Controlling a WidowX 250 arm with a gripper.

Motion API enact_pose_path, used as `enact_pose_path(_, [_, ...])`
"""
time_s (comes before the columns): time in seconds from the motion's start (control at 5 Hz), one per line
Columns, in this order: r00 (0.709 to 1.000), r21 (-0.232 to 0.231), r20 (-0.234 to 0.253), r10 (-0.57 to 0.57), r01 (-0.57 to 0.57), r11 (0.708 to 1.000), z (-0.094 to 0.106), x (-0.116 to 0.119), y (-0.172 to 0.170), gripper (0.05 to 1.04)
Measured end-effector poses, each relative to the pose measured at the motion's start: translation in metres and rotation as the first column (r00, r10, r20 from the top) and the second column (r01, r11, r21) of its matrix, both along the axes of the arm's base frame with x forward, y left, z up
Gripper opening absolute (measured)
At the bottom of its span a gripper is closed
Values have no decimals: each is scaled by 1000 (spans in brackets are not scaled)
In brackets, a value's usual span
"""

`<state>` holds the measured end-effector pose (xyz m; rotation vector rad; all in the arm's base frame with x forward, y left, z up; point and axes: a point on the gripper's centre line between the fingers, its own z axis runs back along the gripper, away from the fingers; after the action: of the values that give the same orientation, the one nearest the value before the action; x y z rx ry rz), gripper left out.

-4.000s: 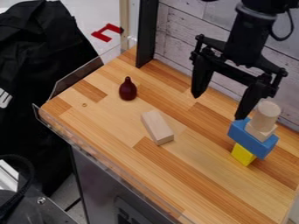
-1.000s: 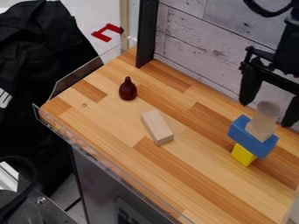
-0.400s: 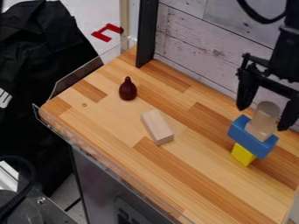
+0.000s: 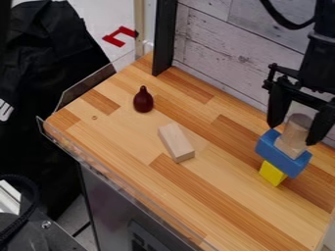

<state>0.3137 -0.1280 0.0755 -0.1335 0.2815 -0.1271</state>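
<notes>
The striped light-and-dark brown wooden worktop (image 4: pixel 226 196) was smooth, with a soft sheen. Near its middle, the pale rectangular wooden block (image 4: pixel 176 142) looked smooth and matt. The dark red pear-shaped object (image 4: pixel 143 100) was glossy. Toward the right edge, the blue block (image 4: pixel 282 153) and yellow block (image 4: pixel 272 173) looked smooth and painted. The weathered whitish plank-patterned wall (image 4: pixel 226 46) appeared rough; the black cloth (image 4: pixel 52 63) looked matt and creased.

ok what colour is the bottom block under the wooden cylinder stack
The small bottom block is yellow, camera view
</notes>
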Motion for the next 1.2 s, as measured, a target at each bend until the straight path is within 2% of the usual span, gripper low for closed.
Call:
enact_pose_path(0.2, [1000,-1,0,0,0,1000,-1,-1,0,497])
enact_pose_path(0.6, [1000,4,4,12,-12,1000,-1,-3,1,497])
enact_pose_path(1.0, [997,-2,69,19,-19,1000,19,-3,3,497])
enact_pose_path(1.2, [997,1,74,22,-22,1000,21,-3,4,497])
